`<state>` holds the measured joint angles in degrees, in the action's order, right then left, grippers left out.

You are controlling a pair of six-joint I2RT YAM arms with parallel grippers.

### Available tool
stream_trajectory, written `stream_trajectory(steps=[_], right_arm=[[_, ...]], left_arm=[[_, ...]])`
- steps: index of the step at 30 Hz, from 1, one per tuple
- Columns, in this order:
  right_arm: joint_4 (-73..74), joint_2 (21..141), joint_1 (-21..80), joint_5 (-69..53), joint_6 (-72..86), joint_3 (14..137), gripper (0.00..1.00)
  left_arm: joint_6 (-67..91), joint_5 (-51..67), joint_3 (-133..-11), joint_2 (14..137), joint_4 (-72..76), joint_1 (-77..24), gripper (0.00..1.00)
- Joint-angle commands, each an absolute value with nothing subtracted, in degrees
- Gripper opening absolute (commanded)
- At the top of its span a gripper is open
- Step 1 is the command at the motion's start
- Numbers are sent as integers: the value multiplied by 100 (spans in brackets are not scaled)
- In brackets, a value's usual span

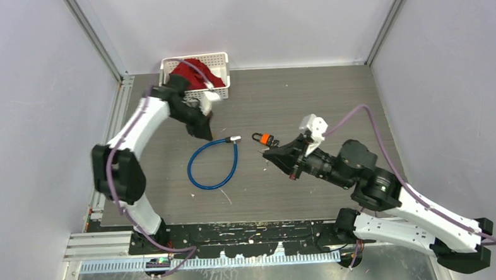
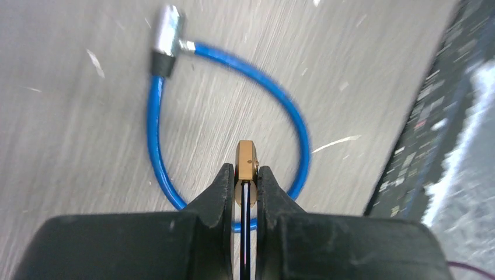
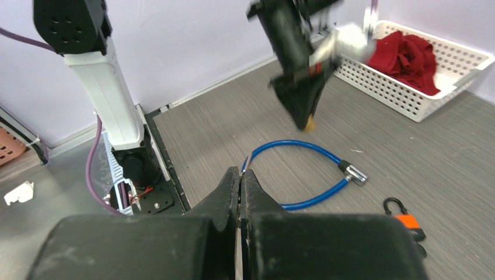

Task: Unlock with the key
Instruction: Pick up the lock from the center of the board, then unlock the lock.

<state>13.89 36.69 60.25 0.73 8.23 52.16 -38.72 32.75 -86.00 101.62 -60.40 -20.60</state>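
A blue cable lock (image 1: 194, 175) with a silver cylinder end lies looped at the table's middle; it also shows in the left wrist view (image 2: 154, 134) and the right wrist view (image 3: 315, 147). A small orange padlock (image 1: 266, 139) with a black shackle lies to its right, also in the right wrist view (image 3: 407, 223). My left gripper (image 1: 206, 126) hangs above the loop's far side, shut on a small brass piece (image 2: 246, 157) that pokes out of its tips. My right gripper (image 1: 266, 154) is shut just near of the padlock; a thin silvery blade (image 3: 246, 165), seemingly the key, sticks out of its tips.
A white basket (image 1: 225, 78) holding a red cloth (image 1: 195, 73) stands at the back left, behind my left arm. Grey walls close the table on three sides. The black base rail (image 1: 249, 231) runs along the near edge.
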Motion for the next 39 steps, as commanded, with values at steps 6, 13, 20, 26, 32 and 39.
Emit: stream_trajectory(steps=[6,13,20,26,32,39], right_arm=[[-451,5517,5716,-1564,1189,6085,1],[-1034,6379,4917,-2910,1901,6456,1],[-1001,6257,4777,-3170,1810,6463,1],[-1739,6169,4740,-3484,2078,6156,1],[-2659,5960,4728,-3525,2327,5672,1],[-2710,5970,4666,-3632,2160,5772,1]], left_arm=[[-3863,8826,-8805,8173,-7144,-338,0],[-3014,9683,-7861,7325,-5991,-281,0],[-3875,9769,-8420,7453,-7284,-304,0],[-3968,9772,-8734,7337,-7486,-598,0],[-3592,9766,-9206,7364,-7497,-846,0],[-3408,9769,-10070,7676,-7647,-1075,0]])
